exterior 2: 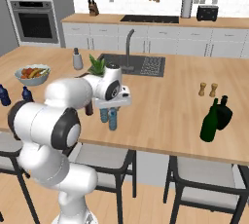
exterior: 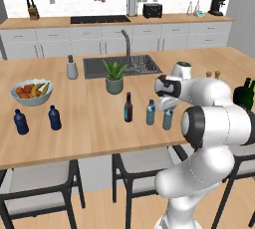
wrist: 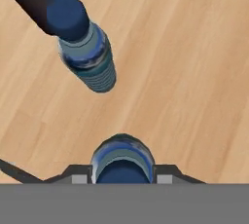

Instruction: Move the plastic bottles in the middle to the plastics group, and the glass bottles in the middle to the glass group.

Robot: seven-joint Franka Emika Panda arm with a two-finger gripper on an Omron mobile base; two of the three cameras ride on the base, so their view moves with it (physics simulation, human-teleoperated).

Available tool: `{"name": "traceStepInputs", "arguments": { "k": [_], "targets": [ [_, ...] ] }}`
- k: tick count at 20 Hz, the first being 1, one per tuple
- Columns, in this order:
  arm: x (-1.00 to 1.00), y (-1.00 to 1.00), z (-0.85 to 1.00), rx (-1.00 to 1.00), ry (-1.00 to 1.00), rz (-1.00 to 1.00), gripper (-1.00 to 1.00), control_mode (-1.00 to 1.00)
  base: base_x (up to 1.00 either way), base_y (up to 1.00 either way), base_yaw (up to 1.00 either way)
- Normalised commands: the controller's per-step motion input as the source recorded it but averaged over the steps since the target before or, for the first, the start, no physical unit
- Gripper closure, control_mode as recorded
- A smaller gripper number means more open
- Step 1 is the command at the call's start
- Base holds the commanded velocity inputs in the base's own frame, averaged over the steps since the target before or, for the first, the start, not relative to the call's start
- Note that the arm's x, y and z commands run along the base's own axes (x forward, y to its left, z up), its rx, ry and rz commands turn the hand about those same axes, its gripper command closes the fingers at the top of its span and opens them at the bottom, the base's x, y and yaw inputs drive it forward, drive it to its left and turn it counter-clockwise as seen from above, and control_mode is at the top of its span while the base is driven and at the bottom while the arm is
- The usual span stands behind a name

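Straddling the nearer pale blue ribbed plastic bottle [wrist: 122, 162], the end effector [wrist: 122, 179] has a finger on each side of it; whether it grips, I cannot tell. Its twin [exterior: 150, 112] stands just beside it on the wooden tabletop [exterior: 89, 123], with the slim dark brown glass bottle [exterior: 128, 107] just beyond.

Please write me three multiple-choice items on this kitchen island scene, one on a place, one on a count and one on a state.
1. Where does the bowl of fruit stand on the wooden island counter?
A. beside the dark green glass bottles
B. near the two squat dark navy-blue bottles
C. inside the sink

2. How many pale blue see-through ribbed bottles stand mid-counter?
A. one
B. two
C. four

3. How does the gripper stand to the nearer pale blue bottle?
A. directly above its cap, a finger on either side
B. far away over the sink
C. carrying it over the green bottles

Answers: 1 B, the bowl sits just behind the navy bottles. 2 B, two stand right of the slim brown bottle. 3 A, the hand view shows the cap between the fingers.
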Motion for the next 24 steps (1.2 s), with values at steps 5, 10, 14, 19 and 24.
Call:
{"name": "traceStepInputs", "arguments": {
  "k": [5,10,14,19,24],
  "targets": [
    [-0.72,0.1,0.32,0.0,0.0,0.0,1.0,-1.0,0.0,0.0,0.0],
    [-0.67,0.5,0.23,0.0,0.0,0.0,1.0,-1.0,0.0,0.0,0.0],
    [-0.52,0.85,0.1,-0.03,0.0,0.0,1.0,-1.0,0.0,0.0,0.0],
    [-0.11,1.0,0.1,-0.04,0.0,0.05,1.0,-1.0,0.0,0.0,0.0],
    [0.0,1.0,0.12,0.0,0.02,0.11,1.0,-1.0,0.0,0.0,0.0]
  ]
}}
